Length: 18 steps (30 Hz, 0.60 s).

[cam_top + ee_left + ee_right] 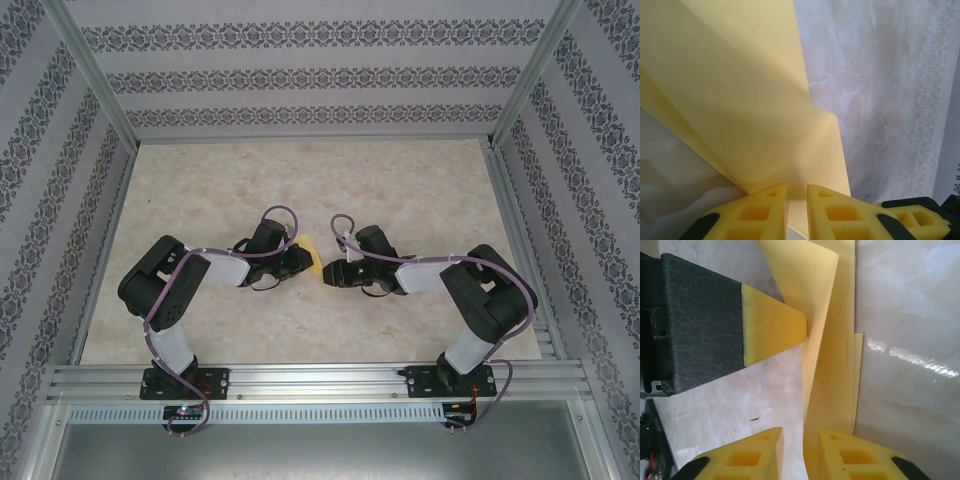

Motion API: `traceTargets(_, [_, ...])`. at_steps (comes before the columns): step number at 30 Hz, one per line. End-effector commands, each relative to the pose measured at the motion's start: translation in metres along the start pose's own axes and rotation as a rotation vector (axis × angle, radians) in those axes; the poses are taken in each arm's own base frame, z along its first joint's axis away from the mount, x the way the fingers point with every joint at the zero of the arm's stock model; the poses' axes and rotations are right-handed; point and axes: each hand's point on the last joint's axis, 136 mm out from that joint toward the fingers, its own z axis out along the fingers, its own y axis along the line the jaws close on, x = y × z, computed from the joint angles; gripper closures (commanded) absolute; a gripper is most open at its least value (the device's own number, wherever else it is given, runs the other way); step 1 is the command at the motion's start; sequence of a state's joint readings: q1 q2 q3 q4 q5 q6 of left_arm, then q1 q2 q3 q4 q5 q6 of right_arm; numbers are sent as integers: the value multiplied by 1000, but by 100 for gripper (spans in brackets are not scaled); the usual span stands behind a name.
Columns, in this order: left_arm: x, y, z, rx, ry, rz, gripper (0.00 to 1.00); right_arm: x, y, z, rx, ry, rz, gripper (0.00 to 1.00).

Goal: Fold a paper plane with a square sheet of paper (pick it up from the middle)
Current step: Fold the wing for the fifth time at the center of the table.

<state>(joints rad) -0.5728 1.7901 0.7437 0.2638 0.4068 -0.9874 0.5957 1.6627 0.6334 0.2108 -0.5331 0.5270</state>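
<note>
Left tool slightly open against folded yellow paper sheet, mid-worktop. Right tool slack, jaws apart astride sheet's edge. Open worktop beyond & both sides; frame rails at edges.

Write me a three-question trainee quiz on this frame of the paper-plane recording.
1. True or false: the yellow paper lies flat and unfolded on the table.
2. The paper is: A) where the left fingers and right fingers meet; B) at the table's far edge; C) beside the right base.
3. Whose finger tip touches the paper's face in the right wrist view?
Key: 1 false; 2 A; 3 the left arm's.
</note>
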Motion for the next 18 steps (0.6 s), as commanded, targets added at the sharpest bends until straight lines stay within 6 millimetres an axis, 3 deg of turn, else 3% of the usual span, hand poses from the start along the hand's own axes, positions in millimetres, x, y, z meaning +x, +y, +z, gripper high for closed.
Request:
traceTargets(1, [2, 4, 5, -33, 3, 8, 82, -1, 4, -1, 29, 13, -71, 76])
traceTargets(11, [2, 4, 5, -36, 8, 13, 82, 8, -6, 8, 61, 48, -61, 79])
traceTargets(18, [1, 2, 4, -37, 9, 23, 82, 11, -12, 10, 76, 59, -39, 91])
